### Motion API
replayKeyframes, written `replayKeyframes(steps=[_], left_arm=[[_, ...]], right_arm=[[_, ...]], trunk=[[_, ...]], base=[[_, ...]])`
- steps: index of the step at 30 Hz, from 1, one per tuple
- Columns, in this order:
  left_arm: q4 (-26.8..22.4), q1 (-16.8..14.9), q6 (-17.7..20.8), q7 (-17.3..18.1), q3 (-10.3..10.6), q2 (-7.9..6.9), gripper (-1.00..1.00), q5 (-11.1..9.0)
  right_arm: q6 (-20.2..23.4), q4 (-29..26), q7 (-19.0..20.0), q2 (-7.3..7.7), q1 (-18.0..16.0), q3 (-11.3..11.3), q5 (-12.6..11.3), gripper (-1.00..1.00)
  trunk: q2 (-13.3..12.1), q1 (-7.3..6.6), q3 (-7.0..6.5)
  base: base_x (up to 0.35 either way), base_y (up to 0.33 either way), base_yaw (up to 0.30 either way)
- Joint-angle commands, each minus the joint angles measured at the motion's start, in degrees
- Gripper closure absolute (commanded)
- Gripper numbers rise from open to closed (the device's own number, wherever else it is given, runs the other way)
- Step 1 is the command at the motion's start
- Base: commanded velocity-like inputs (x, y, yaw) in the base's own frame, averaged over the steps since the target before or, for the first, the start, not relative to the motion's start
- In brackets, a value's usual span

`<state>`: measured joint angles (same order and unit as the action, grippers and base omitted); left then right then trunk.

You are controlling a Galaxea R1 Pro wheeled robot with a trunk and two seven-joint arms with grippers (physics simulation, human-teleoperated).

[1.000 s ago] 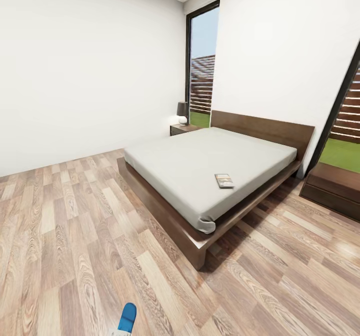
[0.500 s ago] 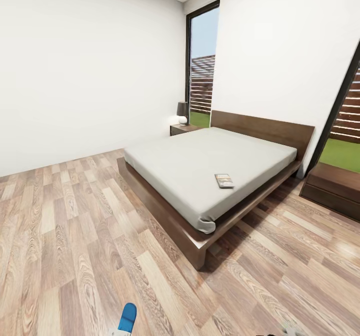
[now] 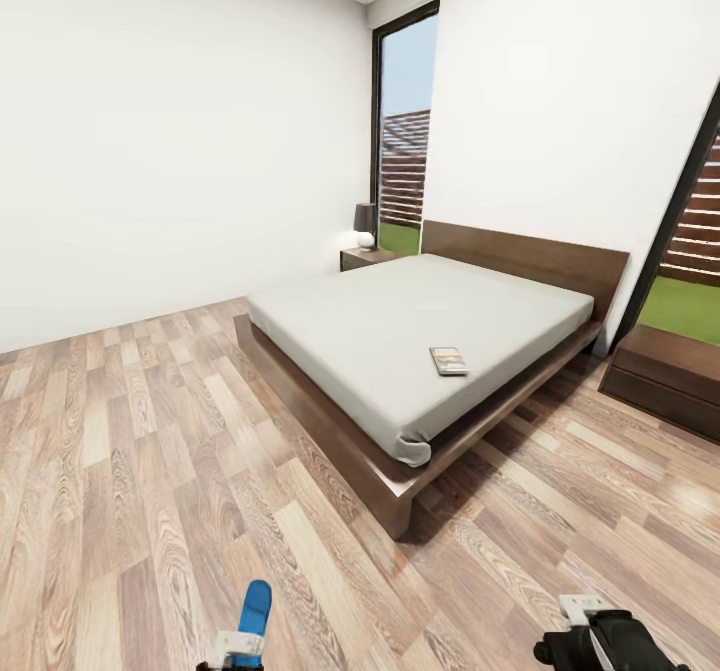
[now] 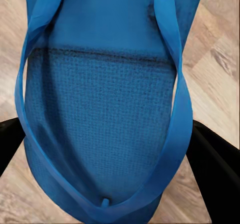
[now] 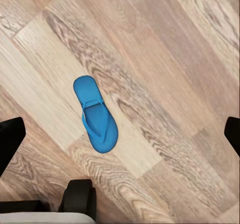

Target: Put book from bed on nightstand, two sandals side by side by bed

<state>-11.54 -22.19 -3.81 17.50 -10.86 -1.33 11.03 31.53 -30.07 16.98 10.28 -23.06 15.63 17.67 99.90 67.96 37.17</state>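
sandals are the step in hand, judged from the frames: one blue sandal (image 4: 107, 119) sits clamped between the left claw's (image 3: 236, 649) dark fingers (image 4: 215, 169), footbed toward the wrist camera, straps and toe post facing it; in the head view its tip (image 3: 255, 611) sticks up just above that claw at the lower edge. the second sandal (image 5: 96, 114) lies flat on the plank floor (image 5: 165, 58) below the right claw (image 5: 120, 134), between its two fingers, strap side up, not touched. right claw fingers (image 5: 10, 136) stand wide apart, nothing between them; the right arm shows at the lower right of the head view (image 3: 600, 641). book (image 3: 448, 360) is untouched on the grey mattress of the bed (image 3: 400, 341), well ahead of both claws, near the right long edge. nightstand (image 3: 362, 256) with a small lamp (image 3: 365, 223) stands at the far side of the bed by the headboard; a second low dark cabinet (image 3: 665, 366) sits at the far right, well ahead of the right claw. next move, as judged: lower the right claw onto the floor sandal and close across its width, then carry both to the bedside. floor is wood plank, level. room: white walls, tall dark-framed window (image 3: 405, 131).
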Motion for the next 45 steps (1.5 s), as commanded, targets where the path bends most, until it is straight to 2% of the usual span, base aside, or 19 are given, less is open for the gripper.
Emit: replayKeyframes(steps=[1, 2, 3, 5, 6, 8, 11, 13, 16, 18, 20, 23, 27, 35, 43, 44, 45], left_arm=[[-2.3, -0.1, 0.1, 1.5, -0.4, 0.01, 1.0, -1.1], [-4.8, -0.1, 0.9, 2.8, -0.4, 0.01, 1.0, -2.9], [-6.1, -0.1, 1.6, 3.6, -0.4, 0.01, 1.0, -3.7], [-11.9, -0.3, 7.4, 7.6, -0.4, 0.11, 1.0, -6.8], [-13.3, -0.3, 9.2, 8.8, -0.4, 0.18, 1.0, -7.4], [-18.9, -0.6, 15.8, 14.1, -0.4, 0.34, 1.0, -9.0], [-27.1, -0.8, 22.7, 21.2, -0.3, 0.34, 1.0, -9.9], [-30.1, -0.8, 25.2, 24.0, -0.3, 0.25, 1.0, -10.1], [-32.1, -0.8, 27.0, 28.7, -0.4, -0.01, 1.0, -10.1], [-32.9, -0.8, 27.6, 34.3, -0.4, -0.15, 1.0, -10.0], [-33.3, -0.8, 27.9, 37.0, -0.4, -0.2, 1.0, -9.8], [-33.5, -0.8, 28.1, 39.0, -0.4, -0.26, 1.0, -9.7], [-33.5, -0.8, 28.2, 39.7, -0.5, -0.32, 1.0, -9.6], [-33.5, -0.8, 28.2, 39.8, -0.5, -0.31, 1.0, -9.6], [-33.5, -0.8, 28.2, 39.6, -0.5, -0.34, 1.0, -9.6], [-33.5, -0.8, 28.2, 39.6, -0.5, -0.34, 1.0, -9.5], [-33.5, -0.8, 28.2, 39.6, -0.5, -0.34, 1.0, -9.6]], right_arm=[[0.4, -0.2, 0.5, -0.06, 0.0, 0.3, 0.7, -1.0], [0.5, -0.2, 0.5, -0.1, 0.0, 0.3, 0.7, -1.0], [0.6, -0.3, 0.4, -0.12, 0.0, 0.3, 0.7, -1.0], [0.7, -0.3, 0.5, -0.15, -0.1, 0.3, 0.7, -1.0], [0.7, -0.3, 0.5, -0.16, -0.1, 0.3, 0.7, -1.0], [0.7, -0.3, 0.5, -0.17, -0.1, 0.3, 0.7, -1.0], [0.7, -0.2, 0.5, -0.17, -0.1, 0.3, 0.7, -1.0], [0.7, -0.2, 0.5, -0.18, -0.1, 0.2, 0.8, -1.0], [0.7, -0.2, 0.5, -0.15, -0.1, 0.2, 0.8, -1.0], [0.7, -0.2, 0.6, -0.11, -0.1, 0.2, 0.8, -1.0], [0.7, -0.2, 0.7, -0.1, -0.1, 0.2, 0.8, -1.0], [0.8, -0.2, 0.7, -0.09, -0.1, 0.2, 0.7, -1.0], [0.8, -0.2, 0.8, -0.09, -0.1, 0.2, 0.7, -1.0], [0.8, -0.3, 0.9, 0.36, -0.1, 0.2, 0.7, -1.0], [0.9, -0.3, 1.2, 3.14, -0.1, 0.3, 0.6, -1.0], [0.9, -0.3, 2.6, 5.67, -0.1, 0.3, 0.5, -1.0], [0.9, -0.3, 5.1, 6.98, -0.1, 0.3, 0.5, -1.0]], trunk=[[0.0, -0.01, 0.06], [0.0, -0.01, 0.06], [0.0, -0.01, 0.06], [0.0, -0.01, 0.06], [0.0, -0.01, 0.06], [0.0, -0.01, 0.06], [0.0, -0.01, 0.06], [0.0, -0.01, 0.06], [0.0, -0.01, 0.06], [0.0, -0.01, 0.06], [0.0, -0.01, 0.06], [0.0, -0.01, 0.06], [0.0, -0.01, 0.06], [3.2, 1.75, 1.5], [6.4, 3.51, 2.93], [6.8, 3.73, 3.11], [7.2, 3.95, 3.29]], base=[[0.0, 0.0, 0.0], [0.0, 0.0, 0.0], [0.0, 0.0, 0.0], [0.0, 0.0, 0.0], [0.0, 0.0, 0.0], [0.0, 0.0, 0.0], [0.0, 0.0, 0.0], [0.0, 0.0, 0.0], [0.0, 0.0, 0.0], [0.0, 0.0, 0.0], [0.0, 0.0, 0.0], [0.0, 0.0, 0.0], [0.0, 0.0, 0.0], [0.0, 0.0, 0.0], [0.0, 0.0, 0.0], [0.0, 0.0, 0.0], [0.0, 0.0, 0.0]])
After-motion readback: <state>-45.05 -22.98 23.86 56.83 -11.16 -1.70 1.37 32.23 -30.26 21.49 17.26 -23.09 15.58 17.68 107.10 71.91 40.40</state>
